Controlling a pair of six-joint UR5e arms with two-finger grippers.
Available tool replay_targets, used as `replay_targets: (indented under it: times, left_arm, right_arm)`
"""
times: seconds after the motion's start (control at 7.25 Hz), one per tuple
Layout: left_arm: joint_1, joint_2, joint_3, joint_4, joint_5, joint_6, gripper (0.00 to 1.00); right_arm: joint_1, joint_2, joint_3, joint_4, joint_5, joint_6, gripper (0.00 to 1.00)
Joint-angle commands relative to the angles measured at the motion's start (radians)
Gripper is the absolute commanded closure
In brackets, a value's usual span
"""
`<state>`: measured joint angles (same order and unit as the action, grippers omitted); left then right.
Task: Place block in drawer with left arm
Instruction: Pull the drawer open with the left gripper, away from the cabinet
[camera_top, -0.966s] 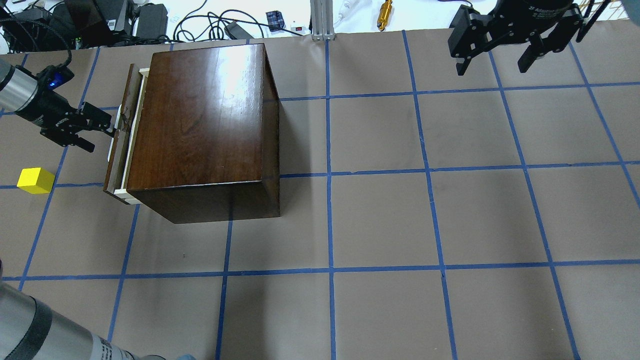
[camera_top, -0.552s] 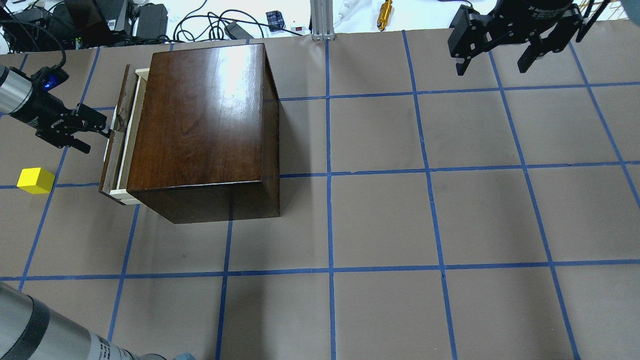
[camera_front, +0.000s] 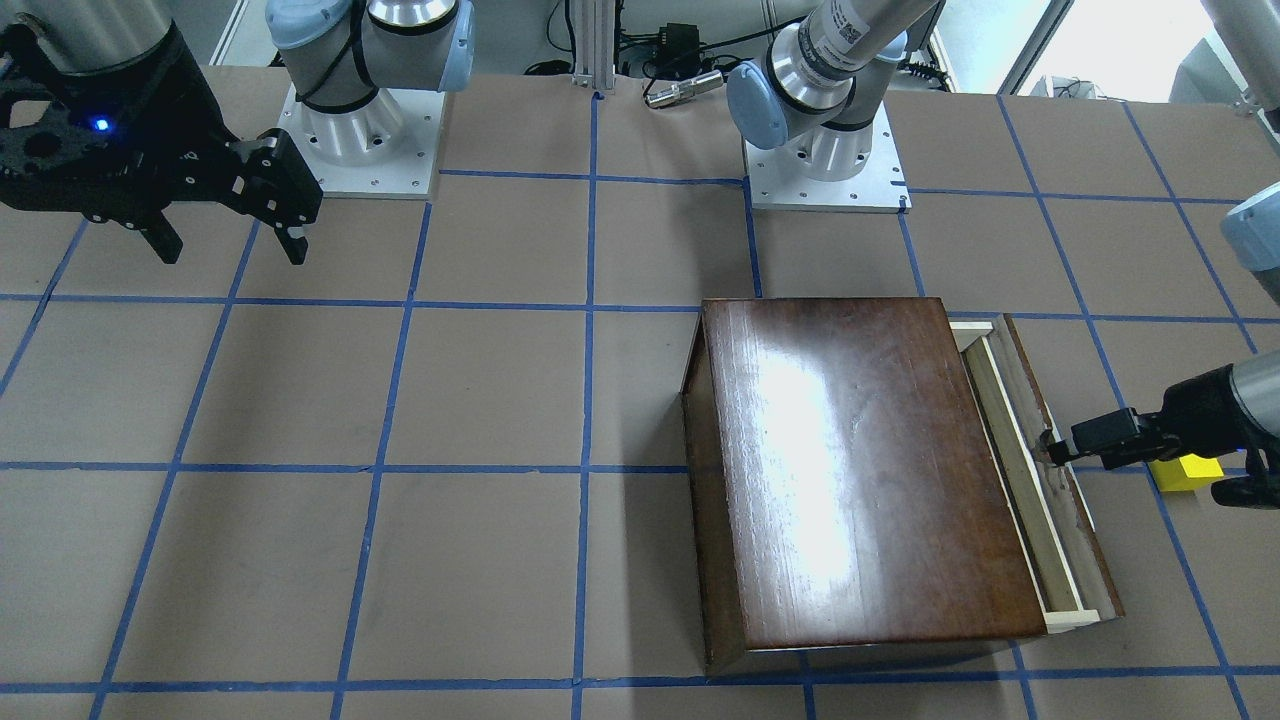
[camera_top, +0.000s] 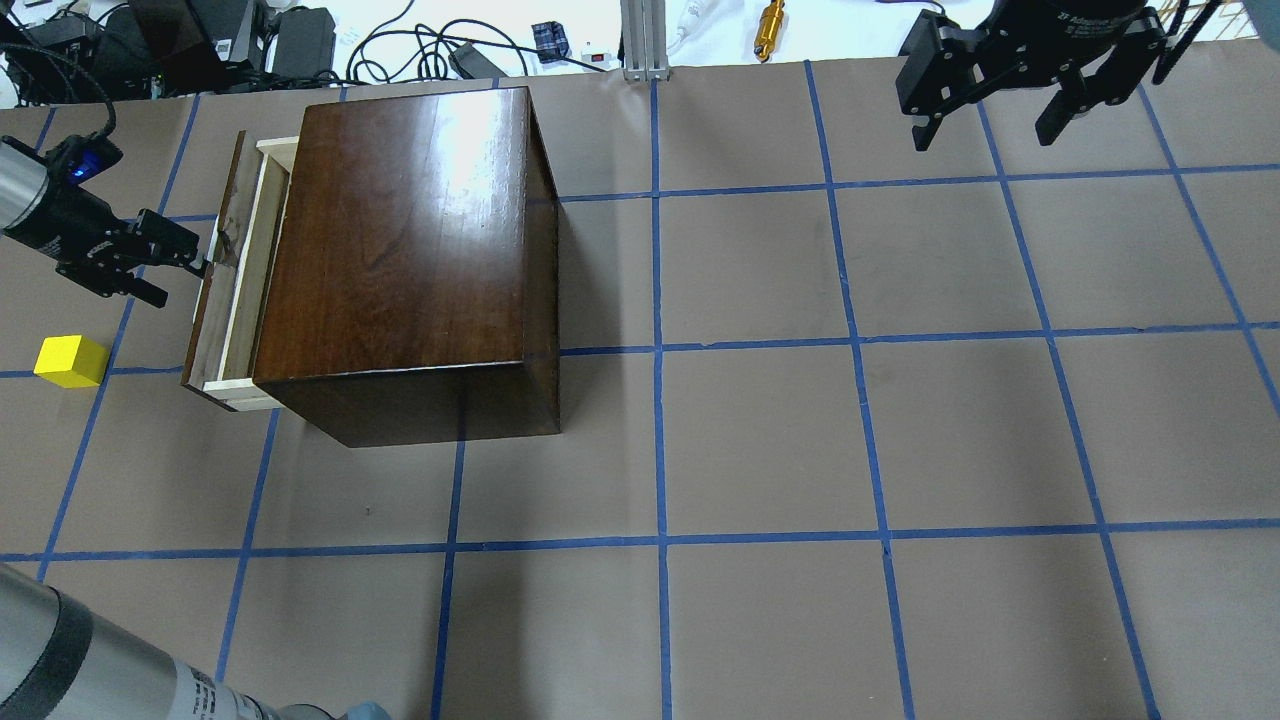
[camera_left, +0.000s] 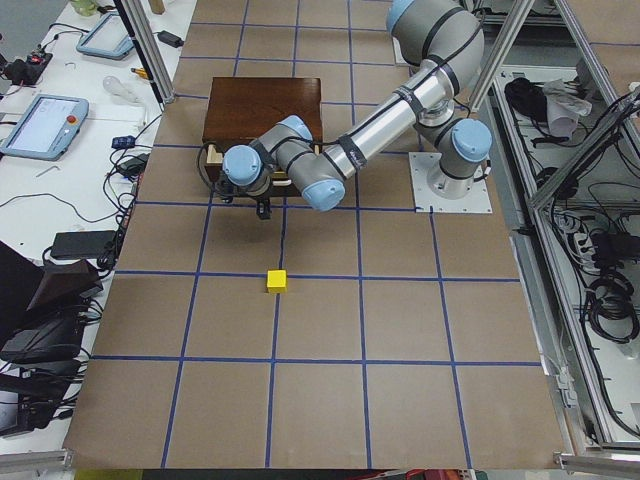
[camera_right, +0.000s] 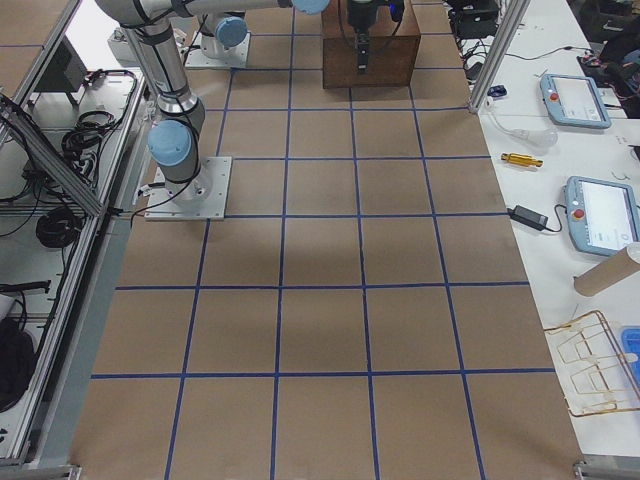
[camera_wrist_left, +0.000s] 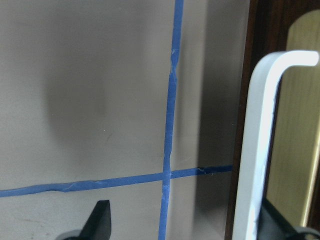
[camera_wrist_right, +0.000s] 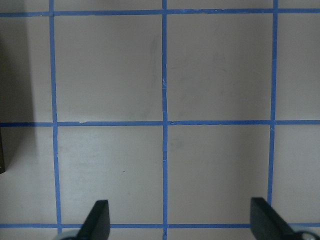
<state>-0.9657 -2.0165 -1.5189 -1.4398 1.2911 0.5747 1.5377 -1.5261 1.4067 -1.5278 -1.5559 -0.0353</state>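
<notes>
The dark-brown wooden box (camera_top: 400, 230) stands at the table's far left. Its drawer (camera_top: 243, 270), pale raw wood with a dark front panel, is partly pulled out to the left. My left gripper (camera_top: 180, 280) is open, level with the drawer front, with one finger hooked at the white handle (camera_wrist_left: 257, 150). The handle lies beside the right finger in the left wrist view. The yellow block (camera_top: 70, 361) sits on the table in front of the gripper, apart from it; it also shows in the front-facing view (camera_front: 1185, 472). My right gripper (camera_top: 985, 138) is open and empty, high at the far right.
Brown paper with a blue tape grid (camera_top: 660, 350) covers the table. Cables, a small brass cylinder (camera_top: 769, 28) and electronics lie beyond the far edge. The left arm's upper link (camera_top: 100, 670) crosses the near left corner.
The drawer has slid further out of the box to the left. My left gripper has moved left with it. The block and the right arm have not moved.
</notes>
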Motion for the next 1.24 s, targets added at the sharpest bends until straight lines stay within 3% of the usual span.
replay_targets:
  times: [0.0,1.1]
  left_arm:
    - [0.005,-0.001,-0.001,0.001,0.004,0.007,0.00]
    - [0.050,-0.002,0.005,-0.001,0.000,0.027,0.00]
  right_arm:
    - [-0.001,0.001,0.000,0.000,0.000,0.000,0.00]
    - [0.001,0.001,0.000,0.000,0.000,0.000,0.00]
